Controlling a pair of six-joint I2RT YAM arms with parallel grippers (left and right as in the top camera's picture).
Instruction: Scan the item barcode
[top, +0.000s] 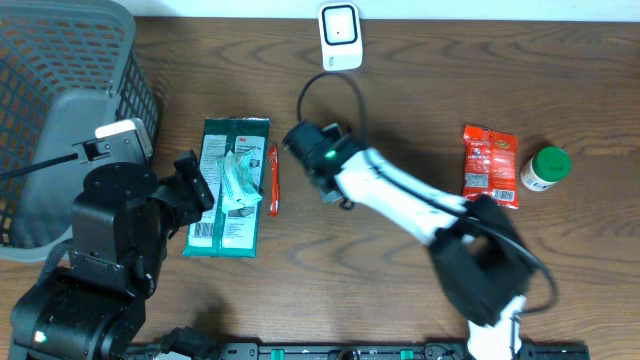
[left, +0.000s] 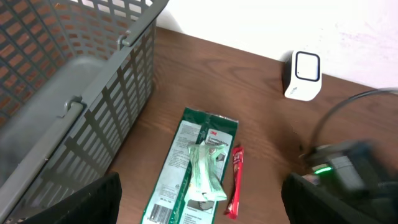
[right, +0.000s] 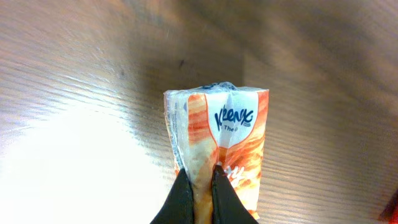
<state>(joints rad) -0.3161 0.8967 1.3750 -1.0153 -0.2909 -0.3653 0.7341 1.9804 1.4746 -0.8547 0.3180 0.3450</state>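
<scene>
In the right wrist view my right gripper (right: 200, 175) is shut on a fold of an orange and white tissue pack (right: 239, 134), which hangs just above the wooden table. No barcode shows on the pack. From overhead the right gripper (top: 303, 138) sits mid-table below the white scanner (top: 340, 37) and hides the pack. The scanner (left: 303, 74) also stands at the far edge in the left wrist view. My left gripper (left: 199, 205) is open above a green package (left: 196, 168), holding nothing.
A grey wire basket (top: 60, 110) fills the far left. The green package (top: 228, 187) lies beside a red stick (top: 272, 180). On the right lie a red snack bag (top: 490, 165) and a green-capped white bottle (top: 545, 168).
</scene>
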